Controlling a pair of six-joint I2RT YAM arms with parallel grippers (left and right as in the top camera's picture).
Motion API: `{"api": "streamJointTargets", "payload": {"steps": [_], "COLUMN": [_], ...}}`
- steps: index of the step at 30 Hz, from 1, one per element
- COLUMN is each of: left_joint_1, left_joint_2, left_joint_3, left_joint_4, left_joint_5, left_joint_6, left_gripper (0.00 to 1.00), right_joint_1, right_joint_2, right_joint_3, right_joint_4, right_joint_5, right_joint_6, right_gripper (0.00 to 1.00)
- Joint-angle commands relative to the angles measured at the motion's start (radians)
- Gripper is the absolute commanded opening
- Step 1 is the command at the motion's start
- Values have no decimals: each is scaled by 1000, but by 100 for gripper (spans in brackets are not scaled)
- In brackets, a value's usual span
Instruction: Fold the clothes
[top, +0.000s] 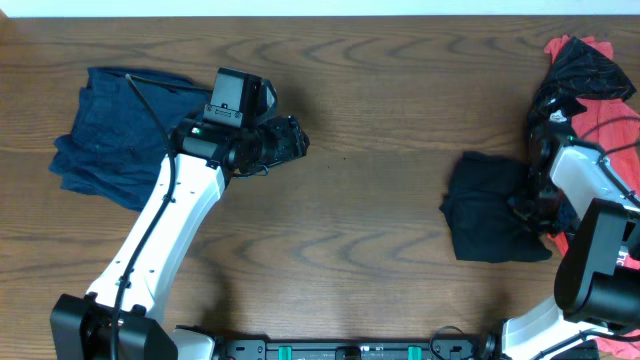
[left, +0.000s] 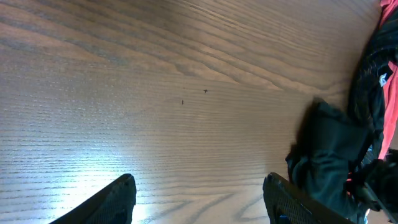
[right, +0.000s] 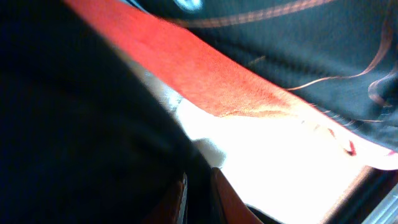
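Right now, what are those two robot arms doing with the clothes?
They're meant to fold clothes. The right claw looks pinched on the edge of the crumpled black T-shirt, beside a red and black pile. The left claw hangs open over the wooden table, holding nothing. A dark blue garment lies on the table's left side.

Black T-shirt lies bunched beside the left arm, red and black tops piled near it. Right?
No: the overhead view shows the black T-shirt bunched beside the right arm, not the left. The red and black tops are piled near it.
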Motion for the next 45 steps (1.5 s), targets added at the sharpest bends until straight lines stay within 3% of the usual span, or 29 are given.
{"api": "streamJointTargets", "payload": {"steps": [1, 5, 9, 20, 23, 29, 34, 45], "left_joint_1": [-4, -4, -4, -4, -4, -4, -2, -2], "left_joint_2": [6, 6, 6, 6, 6, 23, 102, 343], "left_joint_3": [7, 7, 7, 7, 7, 7, 7, 7], "left_joint_4": [0, 0, 0, 0, 0, 5, 55, 310], "left_joint_5": [-5, -5, -6, -6, -6, -21, -24, 115], "left_joint_6": [17, 18, 18, 18, 30, 168, 231, 278], "left_gripper": [67, 67, 67, 68, 68, 73, 77, 77], "right_joint_1": [0, 51, 154, 546, 582, 530, 491, 493], "right_joint_2": [-13, -13, -13, -14, -21, -111, -217, -148], "right_joint_3": [-54, -136, -187, -180, -143, -11, 31, 30], "right_joint_4": [69, 240, 378, 581, 549, 359, 350, 387], "right_joint_5": [-109, -359, -504, -731, -573, -317, -328, -406], "right_joint_6": [-56, -251, -338, -529, -460, -328, -328, -282], "right_gripper": [12, 15, 17, 22, 25, 29, 45, 39]}}
